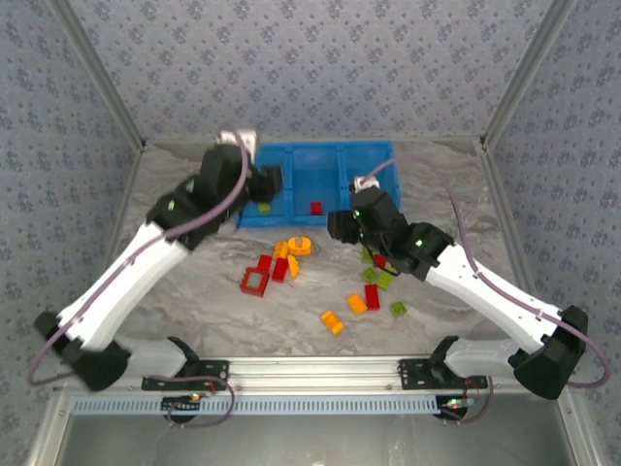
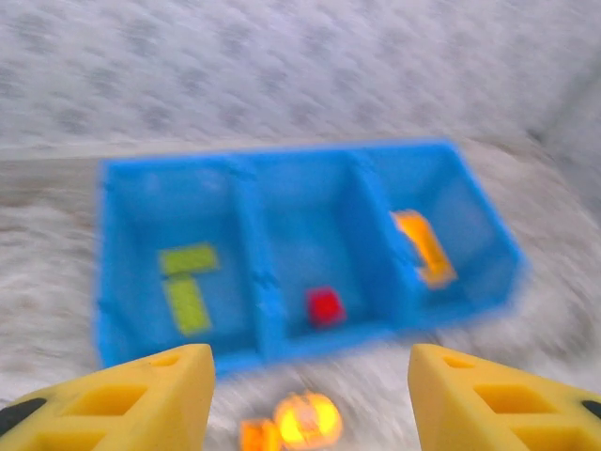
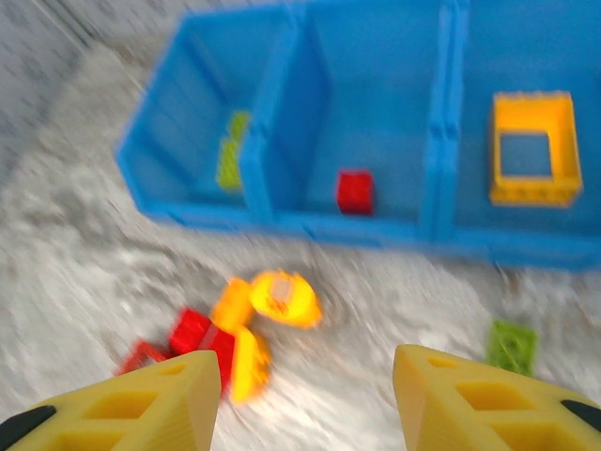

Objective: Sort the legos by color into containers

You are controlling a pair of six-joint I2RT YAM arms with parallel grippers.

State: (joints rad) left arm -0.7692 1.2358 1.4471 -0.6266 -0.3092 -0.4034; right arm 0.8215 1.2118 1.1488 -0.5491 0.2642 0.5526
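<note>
I log: marbled grey tabletop [image 1: 194,311]; grey-blue patterned walls [image 1: 320,58] on three sides; slanted metal corner posts [image 1: 97,73]; aluminium rail [image 1: 310,367] at near edge; even light.

The bin [image 1: 320,149] was smooth, bright blue plastic, and the bricks [image 1: 332,321] were shiny plastic too. The counter [image 1: 291,316] looked matt, marbled grey; its front rail [image 1: 310,367] was brushed metal.
</note>
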